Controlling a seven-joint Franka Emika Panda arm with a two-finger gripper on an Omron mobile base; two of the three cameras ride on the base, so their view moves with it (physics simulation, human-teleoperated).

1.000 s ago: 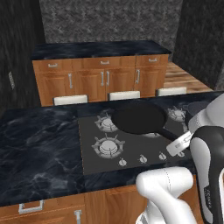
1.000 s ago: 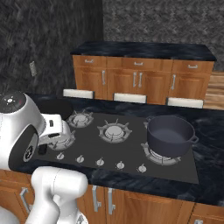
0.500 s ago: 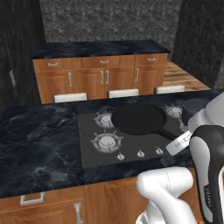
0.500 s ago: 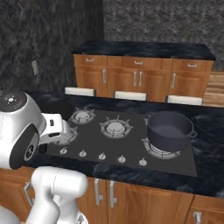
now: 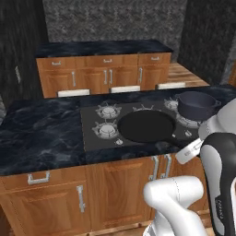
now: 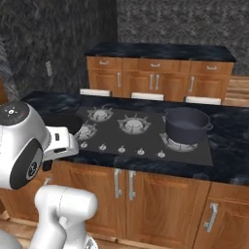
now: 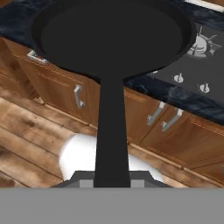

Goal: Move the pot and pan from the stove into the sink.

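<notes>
Ahead of the gripper: the pan (image 7: 114,37) reached straight away from the hand, its long handle (image 7: 112,131) running back down between the finger tips
Gripper: clamped around the end of the handle, jaws closed against its two sides; the fingers themselves were mostly hidden by the handle
Pan, left base view: the pan (image 5: 145,126) sat level over the front middle of the stove (image 5: 92,133), handle pointing toward the arm
Pan, right base view: its round black body (image 6: 62,122) showed just beyond the arm's white elbow, at the stove's near left corner
Pot: the pot (image 6: 186,124) stood upright on a far-side burner of the stove (image 6: 146,141), well apart from the gripper; also seen as the pot (image 5: 197,104)
Below the pan: the counter edge (image 7: 175,97) and wooden cabinet doors (image 7: 57,83)
</notes>
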